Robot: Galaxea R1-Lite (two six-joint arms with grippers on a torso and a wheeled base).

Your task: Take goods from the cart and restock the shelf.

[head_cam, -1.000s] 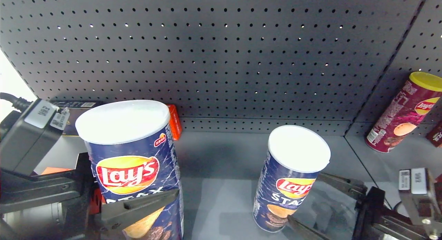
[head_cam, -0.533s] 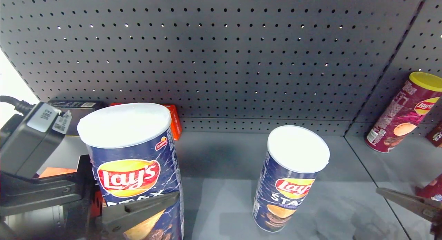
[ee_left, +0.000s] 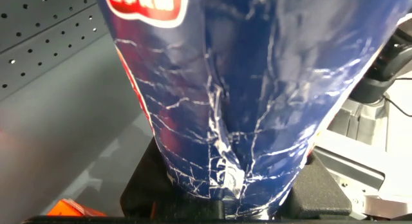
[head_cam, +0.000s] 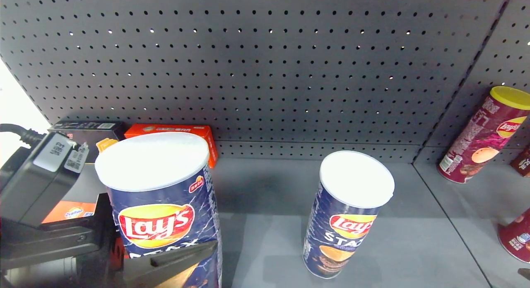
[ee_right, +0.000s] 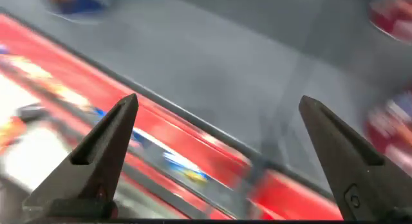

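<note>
1. Pinching a blue chip can (head_cam: 155,188) upright in the left gripper (head_cam: 159,261), at the shelf's (head_cam: 265,205) left side.
2. Spread wide: right gripper (ee_right: 217,107), over a red edge strip (ee_right: 206,156).
3. Standing mid-shelf, a second blue can (head_cam: 350,213).

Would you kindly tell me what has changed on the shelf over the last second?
The right gripper, open, drew back from around the standing can, off to the right and away from the shelf. The left gripper brought the held can lower in the head view, uncovering the orange box behind it. The standing can, the maroon can and the orange box stayed put.
</note>
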